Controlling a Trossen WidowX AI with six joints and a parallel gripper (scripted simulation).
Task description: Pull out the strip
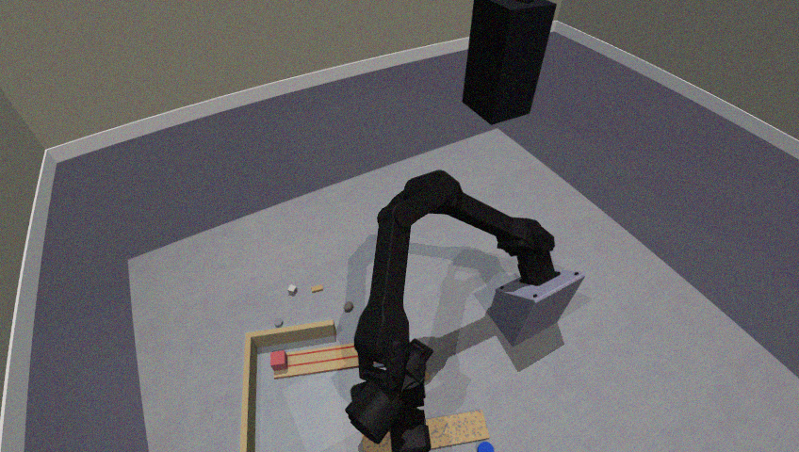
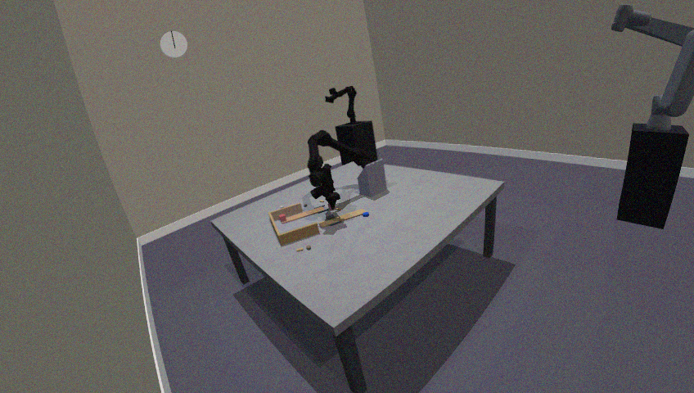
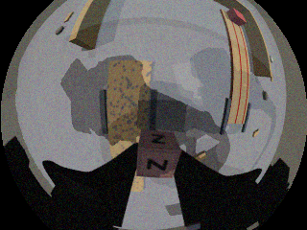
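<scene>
My gripper (image 3: pixel 155 149) is shut on the labelled cube (image 3: pixel 157 144), a dark reddish cube with black letter marks on two faces. The cube is held above the table, over the right side of the speckled strip in the wrist view. The speckled strip (image 1: pixel 459 427) (image 2: pixel 354 214) (image 3: pixel 126 88) lies flat, tan with dark blotches, partly in the arm's shadow. A second strip (image 1: pixel 322 360) (image 3: pixel 239 72) with red lines lies apart from it, with a plain red cube (image 1: pixel 278 360) (image 2: pixel 282 217) (image 3: pixel 236 16) on its far end. The arm hides the fingertips in the top view.
A low wooden wall (image 1: pixel 249 397) (image 2: pixel 299 235) (image 3: pixel 85 37) runs around the far ends of the strips. Dark rails (image 3: pixel 103 111) flank the strips. A blue disc (image 1: pixel 485 447) (image 2: pixel 365 214) is by the speckled strip's near end. Small scraps lie outside the wall. The grey base (image 1: pixel 529 322) (image 2: pixel 372 180) carries the arm.
</scene>
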